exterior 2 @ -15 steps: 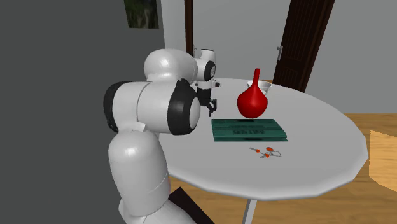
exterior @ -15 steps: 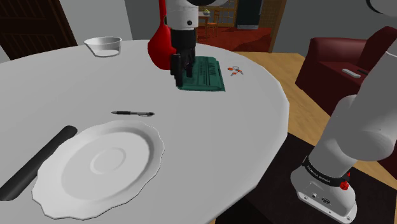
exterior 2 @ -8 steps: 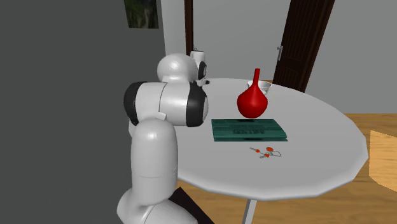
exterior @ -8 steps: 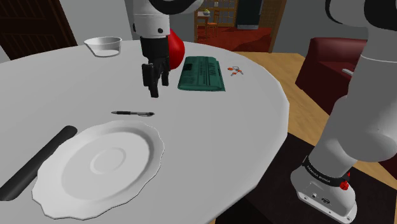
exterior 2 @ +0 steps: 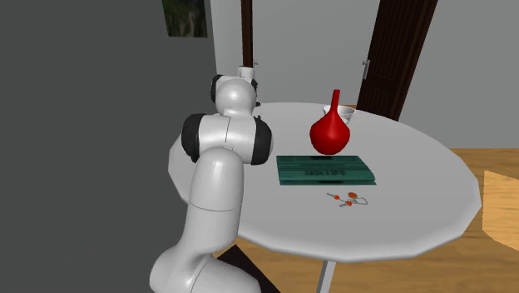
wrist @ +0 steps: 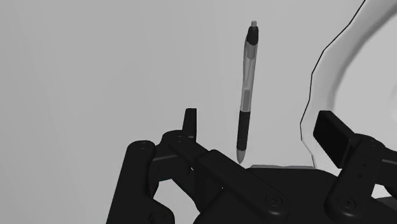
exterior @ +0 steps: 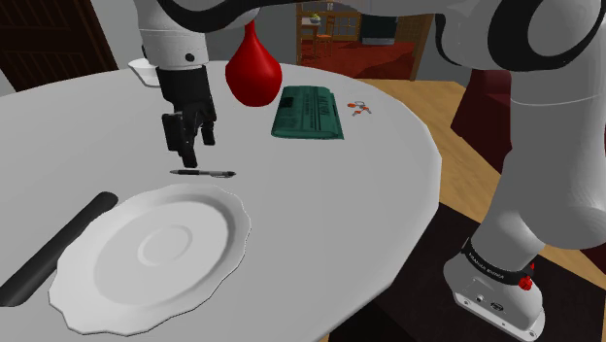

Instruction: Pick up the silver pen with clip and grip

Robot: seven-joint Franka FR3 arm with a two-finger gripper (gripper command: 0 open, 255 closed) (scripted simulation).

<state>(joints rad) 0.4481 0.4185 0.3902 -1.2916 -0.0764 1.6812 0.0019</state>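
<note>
A slim pen (exterior: 202,173) with a grey barrel and dark grip lies flat on the round white table (exterior: 369,194), just behind the plate. In the wrist view the pen (wrist: 247,89) stretches away from the gripper, its dark tip lying between the two fingers. My black gripper (exterior: 188,158) hangs a little above the table, over the pen's end on the shoulder view's left. The gripper (wrist: 261,130) is open and touches nothing. One fingertip (wrist: 189,119) stands beside the pen's tip.
A white scalloped plate (exterior: 155,248) lies in front of the pen, its rim (wrist: 331,70) close to the gripper. A long black bar (exterior: 53,248) lies at the plate's left. Behind are a red vase (exterior: 254,68), a green folded newspaper, small red items (exterior: 357,109) and a bowl (exterior: 144,70).
The gripper has swung from over the green newspaper toward the shoulder view's left and forward, and come down to just above the pen. The pen has not moved.
</note>
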